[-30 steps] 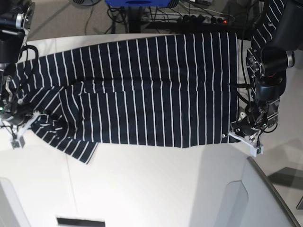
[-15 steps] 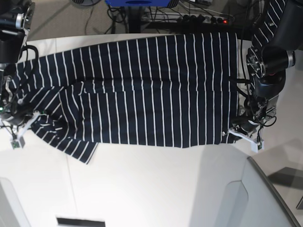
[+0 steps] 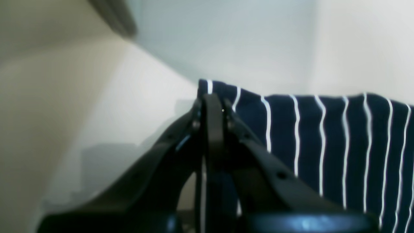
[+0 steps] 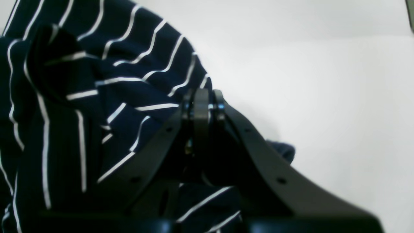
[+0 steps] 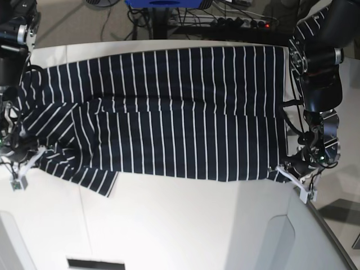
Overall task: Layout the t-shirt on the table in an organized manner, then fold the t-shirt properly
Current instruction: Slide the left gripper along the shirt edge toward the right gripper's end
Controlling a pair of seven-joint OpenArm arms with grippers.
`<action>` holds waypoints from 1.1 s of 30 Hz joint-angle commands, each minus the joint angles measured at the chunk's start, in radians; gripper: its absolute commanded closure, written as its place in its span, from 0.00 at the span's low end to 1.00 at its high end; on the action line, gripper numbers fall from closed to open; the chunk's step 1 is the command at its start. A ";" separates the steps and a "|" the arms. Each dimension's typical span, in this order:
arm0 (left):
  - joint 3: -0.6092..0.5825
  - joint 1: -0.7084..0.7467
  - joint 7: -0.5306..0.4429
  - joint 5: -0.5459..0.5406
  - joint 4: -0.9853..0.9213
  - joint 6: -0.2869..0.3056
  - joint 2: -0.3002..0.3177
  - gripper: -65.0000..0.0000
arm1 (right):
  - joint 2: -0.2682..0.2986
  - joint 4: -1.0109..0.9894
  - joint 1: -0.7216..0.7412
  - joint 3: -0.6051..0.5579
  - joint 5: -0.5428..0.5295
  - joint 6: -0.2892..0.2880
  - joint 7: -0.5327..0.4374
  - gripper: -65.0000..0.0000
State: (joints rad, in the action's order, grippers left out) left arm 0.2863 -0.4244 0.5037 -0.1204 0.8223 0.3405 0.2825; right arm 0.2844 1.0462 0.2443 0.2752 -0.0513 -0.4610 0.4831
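Observation:
The dark navy t-shirt [image 5: 169, 112] with thin white stripes lies spread lengthwise across the white table [image 5: 185, 225], doubled over along its length. At its near right corner my left gripper [image 5: 283, 171] is shut on the hem. The left wrist view shows the black jaws of the left gripper [image 3: 212, 100] closed together, with striped t-shirt [image 3: 339, 136] cloth pinched between them. My right gripper [image 5: 35, 154] is shut on the bunched sleeve end at the near left. In the right wrist view the right gripper [image 4: 202, 97] has rumpled t-shirt [image 4: 81, 97] cloth around its closed jaws.
Cables and a power strip [image 5: 242, 22] lie on the floor beyond the table's far edge, next to a blue object [image 5: 166, 3]. A grey raised panel [image 5: 315, 225] stands at the near right. A black label [image 5: 95, 263] sits near the front edge.
My left gripper closed on the hem corner. Both grippers then moved toward the table's near edge, drawing the shirt's near edge with them.

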 commanded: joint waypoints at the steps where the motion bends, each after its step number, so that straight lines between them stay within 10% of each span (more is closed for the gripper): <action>1: 0.001 -0.012 0.017 -0.006 0.053 0.004 0.014 1.00 | 0.019 0.018 0.031 0.003 -0.008 0.001 -0.019 1.00; 33: 0.014 0.548 0.270 -0.008 0.852 0.081 -0.004 1.00 | -0.011 0.108 -0.030 0.112 -0.012 0.001 -0.017 1.00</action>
State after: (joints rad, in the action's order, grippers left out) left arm 0.2955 0.1326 0.7918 -0.1204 1.6493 0.4221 0.2710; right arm 0.2546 1.1389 0.1982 0.3790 -0.0570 -0.4610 0.4828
